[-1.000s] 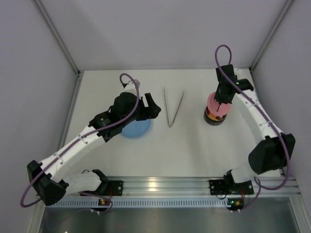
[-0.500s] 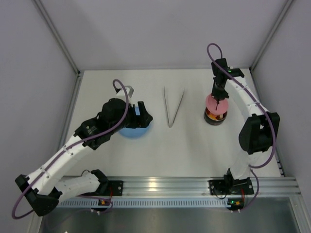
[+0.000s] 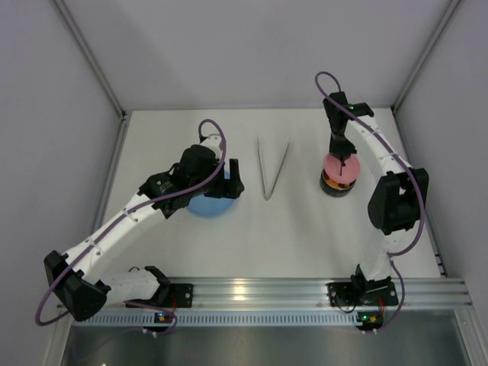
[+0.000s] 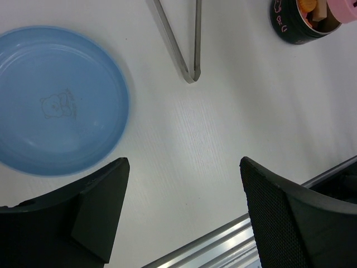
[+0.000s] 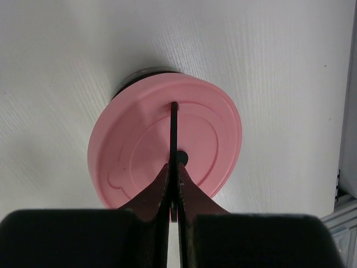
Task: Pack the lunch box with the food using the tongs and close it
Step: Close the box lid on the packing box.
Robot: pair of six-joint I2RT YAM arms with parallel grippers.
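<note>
The lunch box (image 3: 336, 185) is a small dark round container at the right of the table. Its pink lid (image 3: 340, 168) hangs just above it, slightly off-centre. In the left wrist view, orange and brown food (image 4: 310, 9) shows in the lunch box (image 4: 290, 28) beside the lid (image 4: 343, 9). My right gripper (image 5: 174, 168) is shut on the thin black handle (image 5: 174, 125) of the lid (image 5: 139, 151). The silver tongs (image 3: 271, 174) lie in a narrow V mid-table, untouched. My left gripper (image 4: 184, 163) hangs open and empty above the table, beside the plate.
A light-blue plate (image 3: 206, 204) with no food on it lies under the left arm; it also appears in the left wrist view as the plate (image 4: 56, 100). A metal rail (image 3: 252, 290) runs along the near table edge. Grey walls enclose the back and sides.
The right arm has swung its elbow inward and turned above the lunch box, still gripping the lid's handle. The left arm has shifted a little over the plate, jaws open.
</note>
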